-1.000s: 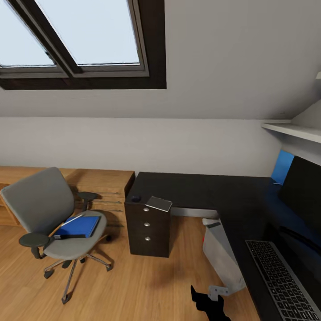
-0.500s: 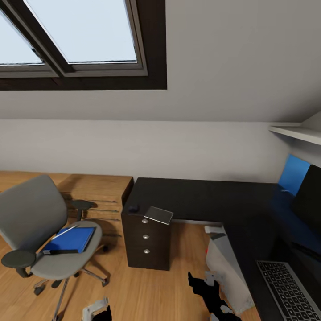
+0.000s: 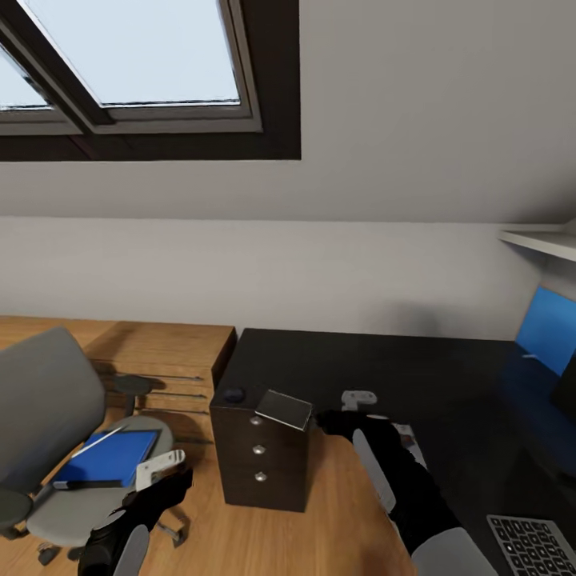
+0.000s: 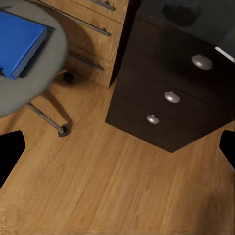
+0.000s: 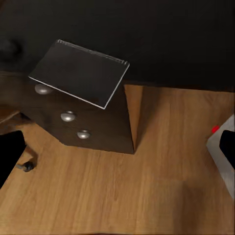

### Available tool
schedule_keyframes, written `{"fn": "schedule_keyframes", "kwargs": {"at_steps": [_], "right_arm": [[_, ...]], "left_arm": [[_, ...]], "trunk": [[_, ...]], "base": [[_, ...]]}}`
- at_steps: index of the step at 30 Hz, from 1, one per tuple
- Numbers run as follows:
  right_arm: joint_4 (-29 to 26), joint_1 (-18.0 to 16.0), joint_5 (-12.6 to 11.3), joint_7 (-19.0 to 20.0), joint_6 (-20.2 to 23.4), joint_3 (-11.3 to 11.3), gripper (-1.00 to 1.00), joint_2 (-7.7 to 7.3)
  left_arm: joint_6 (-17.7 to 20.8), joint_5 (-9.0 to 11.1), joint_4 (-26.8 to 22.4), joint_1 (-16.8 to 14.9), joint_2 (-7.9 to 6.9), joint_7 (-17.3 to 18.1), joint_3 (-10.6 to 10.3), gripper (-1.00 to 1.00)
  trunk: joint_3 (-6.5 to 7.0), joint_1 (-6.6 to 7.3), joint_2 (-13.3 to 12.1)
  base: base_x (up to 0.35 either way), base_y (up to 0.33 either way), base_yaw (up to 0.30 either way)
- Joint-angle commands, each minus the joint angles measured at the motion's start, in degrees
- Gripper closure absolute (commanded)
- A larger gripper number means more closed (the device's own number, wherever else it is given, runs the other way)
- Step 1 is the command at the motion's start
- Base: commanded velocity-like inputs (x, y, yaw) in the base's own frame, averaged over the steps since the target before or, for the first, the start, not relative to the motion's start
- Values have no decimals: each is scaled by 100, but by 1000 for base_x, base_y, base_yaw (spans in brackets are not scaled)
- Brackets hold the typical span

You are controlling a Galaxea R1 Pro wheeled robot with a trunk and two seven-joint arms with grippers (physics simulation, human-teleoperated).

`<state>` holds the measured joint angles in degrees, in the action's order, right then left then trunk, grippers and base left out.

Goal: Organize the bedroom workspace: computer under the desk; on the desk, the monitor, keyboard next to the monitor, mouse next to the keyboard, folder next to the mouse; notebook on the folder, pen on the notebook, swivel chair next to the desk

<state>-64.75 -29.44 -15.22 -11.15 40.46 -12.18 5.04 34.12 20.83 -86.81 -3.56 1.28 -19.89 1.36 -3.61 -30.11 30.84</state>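
The dark notebook (image 3: 286, 409) lies on the black desk (image 3: 376, 360) at the corner above the drawer unit (image 3: 260, 460), overhanging the edge; it also shows in the right wrist view (image 5: 81, 72). The mouse (image 3: 234, 394) sits just left of it. My right gripper (image 3: 334, 418) hovers open just right of the notebook. My left gripper (image 3: 170, 474) is open above the floor between the drawers and the swivel chair (image 3: 48, 400). The blue folder (image 3: 108, 458) lies on the seat with a slim white pen (image 3: 80, 484) along its back-left edge. The keyboard (image 3: 534, 546) sits at the desk's near right.
The grey computer (image 5: 216, 149) with its red light stands on the wood floor under the desk. A low light-wood counter (image 3: 152, 344) runs behind the chair. A blue wall panel (image 3: 548, 328) and a shelf (image 3: 544, 240) are at the right. The monitor's edge (image 3: 566, 392) is at the far right.
The camera has shifted, moving the scene leftward and nearer. Both arms have risen into view; the right gripper has come up from the floor level to beside the notebook.
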Motion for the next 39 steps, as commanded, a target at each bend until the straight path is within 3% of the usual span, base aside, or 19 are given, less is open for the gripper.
{"fn": "schedule_keyframes", "kwargs": {"at_steps": [1,8,16,29,39], "right_arm": [[-4,-4,-51,-55,-43,-50,-100,7],[14,7,-60,-53,-212,-100,-100,62],[71,10,-42,-54,-222,-118,-100,71],[330,8,-25,-54,-223,-329,-100,197],[340,8,-24,-62,-223,-383,-100,194]], "left_arm": [[40,59,-7,-4,-3,-43,10,-100],[79,53,-7,-4,-13,-42,13,-100],[79,61,37,-4,-7,-49,2,-100],[78,71,61,-4,-12,-56,17,-100],[78,64,93,-4,-6,-59,13,-100]], "trunk": [[-12,-6,10],[-12,-6,10],[-38,-6,10],[-109,-6,10],[-175,-6,10]], "base": [[332,0,0],[332,0,19],[332,9,208],[167,245,228],[288,38,190]]}}
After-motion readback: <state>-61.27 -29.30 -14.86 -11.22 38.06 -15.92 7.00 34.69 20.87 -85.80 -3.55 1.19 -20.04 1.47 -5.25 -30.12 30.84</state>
